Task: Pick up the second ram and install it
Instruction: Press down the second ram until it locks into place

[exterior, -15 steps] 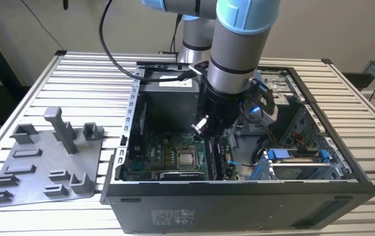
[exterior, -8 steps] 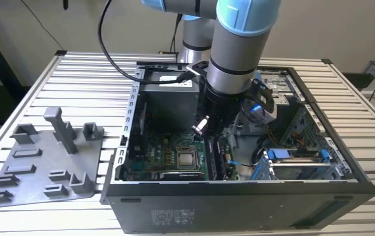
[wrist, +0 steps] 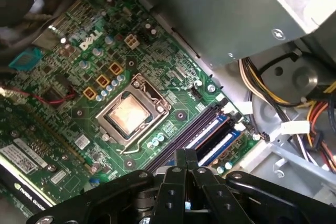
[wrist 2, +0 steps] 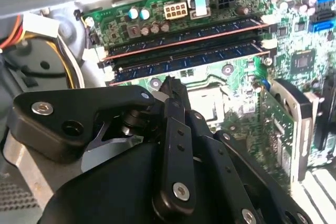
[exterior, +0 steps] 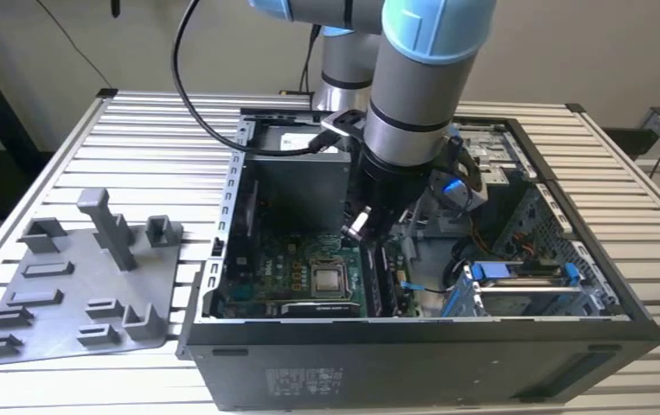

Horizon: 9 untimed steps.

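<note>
Surface: slatted white metal table carrying an open black computer case.
Second ram: long, thin dark memory board, apparently lying in the green motherboard's slots beside another stick.
Gripper: black metal gripper hovers just above the slots, fingers pressed together, holding nothing.
Progress: seating looks largely done.
Aside: grey plastic tray near the table's edge.
</note>
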Tool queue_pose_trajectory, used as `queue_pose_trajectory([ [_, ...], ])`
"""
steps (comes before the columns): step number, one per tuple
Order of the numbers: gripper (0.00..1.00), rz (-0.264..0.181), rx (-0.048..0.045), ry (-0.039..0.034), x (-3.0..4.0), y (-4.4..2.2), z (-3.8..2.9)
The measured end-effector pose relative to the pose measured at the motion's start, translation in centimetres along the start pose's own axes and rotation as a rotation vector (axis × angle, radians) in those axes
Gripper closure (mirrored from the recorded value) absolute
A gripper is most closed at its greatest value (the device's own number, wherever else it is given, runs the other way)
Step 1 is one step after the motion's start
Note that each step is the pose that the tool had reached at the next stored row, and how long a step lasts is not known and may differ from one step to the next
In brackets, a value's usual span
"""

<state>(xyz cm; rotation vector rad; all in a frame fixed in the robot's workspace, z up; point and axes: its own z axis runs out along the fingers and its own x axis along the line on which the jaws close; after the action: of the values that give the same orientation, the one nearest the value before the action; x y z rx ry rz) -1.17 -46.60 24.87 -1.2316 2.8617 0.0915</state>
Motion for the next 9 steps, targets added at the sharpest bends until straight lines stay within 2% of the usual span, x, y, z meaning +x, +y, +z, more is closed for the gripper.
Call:
queue_pose_trajectory([
  [9, 0.89, -0.162, -0.0001, -0.0033, 0.00, 0.00, 0.02],
])
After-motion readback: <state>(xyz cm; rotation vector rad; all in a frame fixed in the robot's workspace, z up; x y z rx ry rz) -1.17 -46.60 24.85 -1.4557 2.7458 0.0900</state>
